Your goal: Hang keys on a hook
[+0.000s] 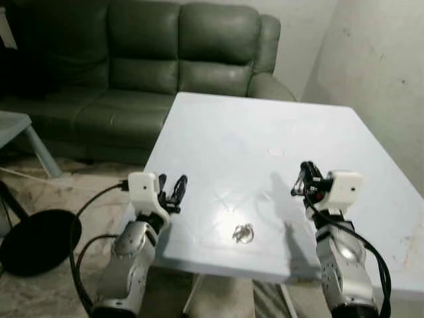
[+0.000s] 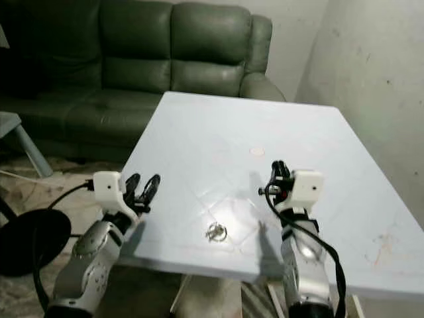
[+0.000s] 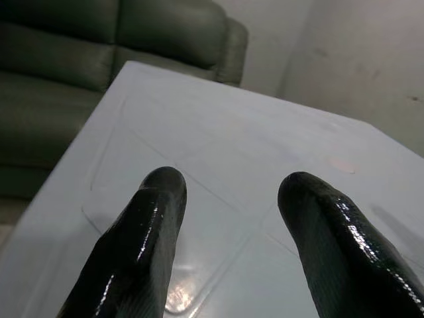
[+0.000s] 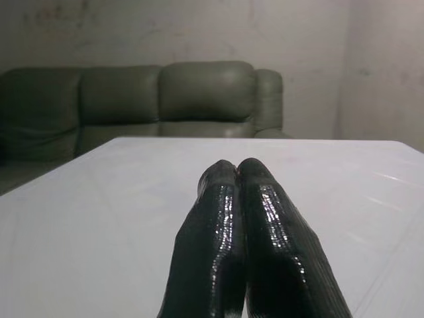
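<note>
A small bunch of keys on a metal ring (image 1: pixel 243 233) lies on the pale blue table (image 1: pixel 265 132) near its front edge, between my two arms. My left gripper (image 1: pixel 172 189) hovers at the table's left front corner, to the left of the keys, with its two black fingers (image 3: pixel 142 232) spread and nothing between them. To the right of the keys my right gripper (image 1: pixel 306 177) is raised above the table, its fingers (image 4: pixel 238 218) pressed together and empty.
A dark green sofa (image 1: pixel 146 59) stands behind the table. A round black base (image 1: pixel 36 242) with cables lies on the floor at the left. A low grey table (image 1: pixel 16 126) sits at the far left. A small round mark (image 1: pixel 275 152) shows mid-table. A wall (image 1: pixel 377 73) runs along the right.
</note>
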Tool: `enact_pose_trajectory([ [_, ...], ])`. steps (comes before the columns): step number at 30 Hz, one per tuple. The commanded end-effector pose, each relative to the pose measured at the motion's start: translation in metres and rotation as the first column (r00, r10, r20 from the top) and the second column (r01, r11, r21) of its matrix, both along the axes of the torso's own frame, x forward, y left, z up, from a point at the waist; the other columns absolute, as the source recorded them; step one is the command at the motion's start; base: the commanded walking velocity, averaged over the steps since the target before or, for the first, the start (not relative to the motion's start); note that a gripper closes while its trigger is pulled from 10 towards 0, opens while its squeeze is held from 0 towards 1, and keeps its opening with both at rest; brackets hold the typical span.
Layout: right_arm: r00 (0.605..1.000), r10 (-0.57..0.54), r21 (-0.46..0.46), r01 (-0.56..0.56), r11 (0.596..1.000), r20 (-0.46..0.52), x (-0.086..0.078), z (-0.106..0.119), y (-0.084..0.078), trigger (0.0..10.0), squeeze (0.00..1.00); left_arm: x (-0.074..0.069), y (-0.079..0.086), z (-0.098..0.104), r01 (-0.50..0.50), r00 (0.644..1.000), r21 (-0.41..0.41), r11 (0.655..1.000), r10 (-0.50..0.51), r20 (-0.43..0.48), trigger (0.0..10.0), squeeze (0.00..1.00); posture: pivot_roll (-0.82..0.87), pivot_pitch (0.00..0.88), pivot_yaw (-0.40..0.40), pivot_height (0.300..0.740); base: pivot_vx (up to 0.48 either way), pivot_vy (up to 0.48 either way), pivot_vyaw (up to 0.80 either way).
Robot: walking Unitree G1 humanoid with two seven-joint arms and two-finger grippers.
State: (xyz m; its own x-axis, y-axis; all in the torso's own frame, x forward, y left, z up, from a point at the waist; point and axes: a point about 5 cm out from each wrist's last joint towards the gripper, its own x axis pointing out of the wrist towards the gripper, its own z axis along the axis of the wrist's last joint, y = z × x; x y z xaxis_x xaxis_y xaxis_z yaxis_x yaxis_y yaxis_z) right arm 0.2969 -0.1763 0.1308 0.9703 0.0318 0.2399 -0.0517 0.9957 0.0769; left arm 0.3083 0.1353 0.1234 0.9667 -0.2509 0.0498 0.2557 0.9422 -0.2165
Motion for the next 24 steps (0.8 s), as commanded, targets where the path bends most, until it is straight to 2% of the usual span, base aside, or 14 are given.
enact_pose_trajectory([
  [1,0.999,-0.027,-0.034,0.028,0.999,0.019,-0.004,0.007,0.001,10.0,0.0,0.005,0.007,0.007,-0.007,1.0,-0.006,1.0,0.007,0.023,10.0,0.0,0.01,0.0,-0.036,0.74,0.0,0.0,0.0],
  [8,1.0,-0.009,-0.032,0.009,0.999,0.003,-0.014,0.005,0.006,10.0,0.0,0.008,0.024,0.015,-0.041,0.998,-0.01,0.999,0.042,0.05,10.0,0.0,0.01,0.0,-0.036,0.74,0.0,0.0,0.0],
  [10,1.0,-0.026,-0.005,0.026,1.0,-0.011,-0.016,0.004,0.006,10.0,0.0,0.008,0.026,0.014,-0.055,0.997,-0.019,0.998,0.055,0.049,10.0,0.0,0.01,0.0,-0.038,0.74,0.0,0.0,0.0],
  [12,0.999,-0.03,-0.016,0.03,0.999,-0.036,-0.015,0.003,0.008,10.0,0.0,0.01,0.027,0.016,-0.069,0.996,-0.03,0.997,0.07,0.054,10.0,0.0,0.01,0.0,-0.038,0.74,0.0,0.0,0.0],
  [18,0.998,-0.034,-0.052,0.032,0.998,-0.047,-0.01,0.005,0.012,10.0,0.0,0.014,0.028,0.019,-0.076,0.995,-0.028,0.997,0.077,0.062,10.0,0.0,0.0,0.0,-0.036,0.74,0.0,0.0,-0.73],
  [24,0.997,-0.034,-0.066,0.03,0.997,-0.064,-0.008,0.005,0.013,10.0,0.0,0.02,0.036,0.022,-0.118,0.991,-0.032,0.992,0.12,0.061,10.0,0.0,0.0,0.0,-0.037,0.74,0.0,0.0,-0.77],
])
